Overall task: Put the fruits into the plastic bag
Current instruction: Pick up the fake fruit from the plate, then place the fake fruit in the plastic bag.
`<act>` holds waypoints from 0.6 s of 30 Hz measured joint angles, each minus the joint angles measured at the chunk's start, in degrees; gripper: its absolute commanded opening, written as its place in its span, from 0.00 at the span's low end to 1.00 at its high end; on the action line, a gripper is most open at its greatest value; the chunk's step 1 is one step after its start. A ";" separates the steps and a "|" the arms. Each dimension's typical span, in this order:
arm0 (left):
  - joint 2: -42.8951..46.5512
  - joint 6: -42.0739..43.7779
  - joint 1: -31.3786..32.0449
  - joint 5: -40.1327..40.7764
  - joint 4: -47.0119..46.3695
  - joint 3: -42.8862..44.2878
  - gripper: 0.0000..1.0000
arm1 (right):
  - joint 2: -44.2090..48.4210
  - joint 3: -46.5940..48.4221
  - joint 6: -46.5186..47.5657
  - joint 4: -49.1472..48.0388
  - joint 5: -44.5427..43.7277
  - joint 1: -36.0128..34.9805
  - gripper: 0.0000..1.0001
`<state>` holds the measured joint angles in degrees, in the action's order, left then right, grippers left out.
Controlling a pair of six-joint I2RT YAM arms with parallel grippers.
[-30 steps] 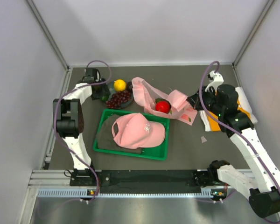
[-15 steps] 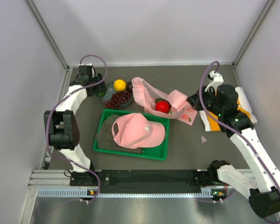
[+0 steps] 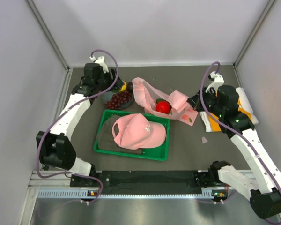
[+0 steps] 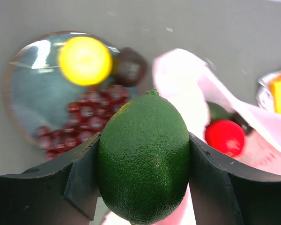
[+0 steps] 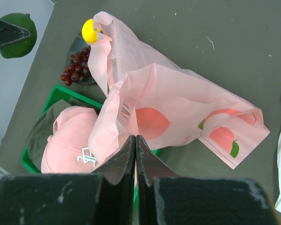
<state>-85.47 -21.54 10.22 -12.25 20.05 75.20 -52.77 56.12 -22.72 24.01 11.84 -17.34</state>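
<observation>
Lime (image 4: 143,150) sat clamped in the left gripper's (image 4: 144,171) jaws above the plate (image 4: 28,103). The arm had swung right toward the bag (image 5: 178,108) at centre. The right gripper (image 5: 136,146) stayed pinched on the bag's edge.

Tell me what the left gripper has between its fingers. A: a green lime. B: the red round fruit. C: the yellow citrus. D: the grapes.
A: the left wrist view shows the green lime clamped between the two fingers of the left gripper.
</observation>
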 measured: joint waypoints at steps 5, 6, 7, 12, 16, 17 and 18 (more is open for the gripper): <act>0.42 -0.04 6.21 0.13 -0.31 0.11 0.52 | 0.00 0.00 -0.07 0.00 0.02 0.00 0.00; 0.39 -0.24 8.07 0.07 -0.44 0.13 0.52 | 0.00 0.00 -0.07 0.00 0.02 0.00 0.00; 0.28 -0.46 9.31 -0.07 -0.59 0.17 0.52 | 0.00 0.00 -0.04 0.00 0.02 0.00 0.00; -2.91 -1.75 16.26 -1.64 -2.93 1.36 0.52 | 0.00 0.00 -0.04 0.00 0.02 0.00 0.00; -6.91 -2.51 19.30 -2.14 -3.58 2.58 0.52 | 0.00 0.00 -0.04 0.02 0.02 0.00 0.00; -7.96 -2.58 19.96 -2.16 -3.61 2.91 0.52 | 0.04 0.00 -0.04 0.02 0.02 0.00 0.00; -8.98 -2.62 20.57 -2.12 -3.56 3.17 0.52 | 0.11 0.00 -0.04 0.04 0.02 0.00 0.00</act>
<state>-94.45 -24.16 30.79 -14.37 16.49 78.37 -52.66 56.12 -22.76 24.05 11.86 -17.34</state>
